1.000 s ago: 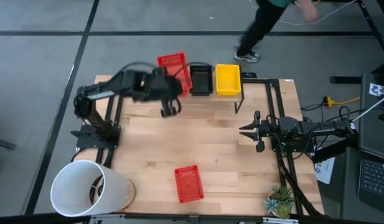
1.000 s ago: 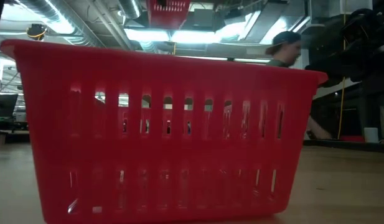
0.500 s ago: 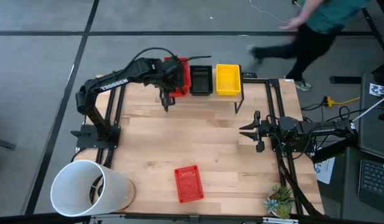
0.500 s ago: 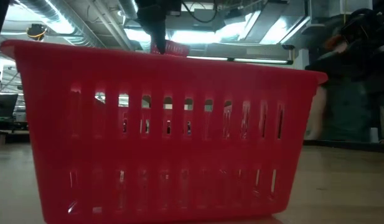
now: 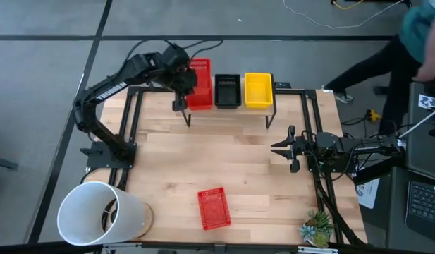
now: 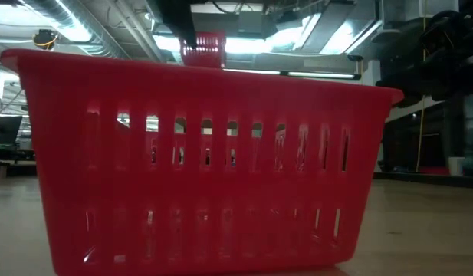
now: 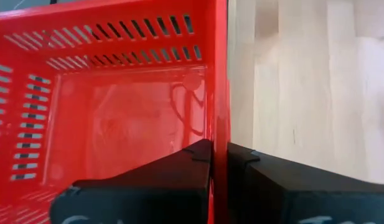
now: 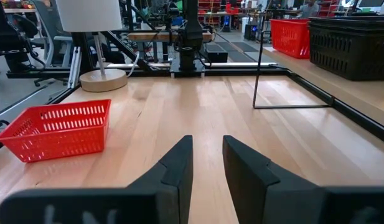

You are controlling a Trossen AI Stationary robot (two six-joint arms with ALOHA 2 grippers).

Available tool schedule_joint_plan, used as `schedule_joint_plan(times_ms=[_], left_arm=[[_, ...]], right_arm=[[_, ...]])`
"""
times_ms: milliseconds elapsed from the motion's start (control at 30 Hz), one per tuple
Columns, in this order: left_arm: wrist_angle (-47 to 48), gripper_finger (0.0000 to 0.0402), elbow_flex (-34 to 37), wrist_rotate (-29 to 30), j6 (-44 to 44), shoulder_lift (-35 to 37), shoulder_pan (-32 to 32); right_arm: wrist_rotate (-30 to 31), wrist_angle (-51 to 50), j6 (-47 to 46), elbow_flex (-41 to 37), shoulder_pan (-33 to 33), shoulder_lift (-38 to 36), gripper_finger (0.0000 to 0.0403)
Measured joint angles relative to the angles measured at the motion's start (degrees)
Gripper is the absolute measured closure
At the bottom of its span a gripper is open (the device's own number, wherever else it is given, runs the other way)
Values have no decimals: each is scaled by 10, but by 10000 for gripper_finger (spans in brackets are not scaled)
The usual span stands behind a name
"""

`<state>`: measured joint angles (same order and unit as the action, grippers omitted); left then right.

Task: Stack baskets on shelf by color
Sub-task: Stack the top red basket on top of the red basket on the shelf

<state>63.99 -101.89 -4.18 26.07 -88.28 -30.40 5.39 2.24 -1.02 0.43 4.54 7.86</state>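
Note:
My left gripper is shut on a red basket over the left end of the shelf at the table's far edge. Below it another red basket stands beside a black basket and a yellow basket on the shelf. The held basket also shows in the low view. A third red basket lies on the table near the front edge and fills the low view. My right gripper waits open at the table's right side. My left gripper pinches the red basket's side wall at its rim, one finger inside the basket and one outside. The fingers point down from above. The basket is open side up; whether its bottom rests on the shelf, I cannot tell.
A lamp with a large white shade stands at the table's near left corner. A small plant stands at the near right corner. A person moves on the floor beyond the far right corner. Bare wood lies in the table's middle.
My left gripper has carried the red basket down and toward the table's far edge, above the shelf's left end. The basket was tilted and askew; now it is squarer, over the red basket beside the black one. The person has walked to the right behind the table.

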Motion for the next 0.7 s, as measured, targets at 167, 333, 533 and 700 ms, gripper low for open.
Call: schedule_joint_plan(times_ms=[167, 333, 533, 700], left_arm=[[-53, 401, 88, 8, -1, -5, 0], [-118, 401, 142, 67, -6, -4, 7], [-126, 401, 140, 82, -30, 3, 20], [-118, 401, 135, 78, -37, 14, 29]], right_arm=[[0, 0, 0, 0, 0, 0, 315], [0, 0, 0, 0, 0, 0, 315], [0, 0, 0, 0, 0, 0, 315], [0, 0, 0, 0, 0, 0, 315]])
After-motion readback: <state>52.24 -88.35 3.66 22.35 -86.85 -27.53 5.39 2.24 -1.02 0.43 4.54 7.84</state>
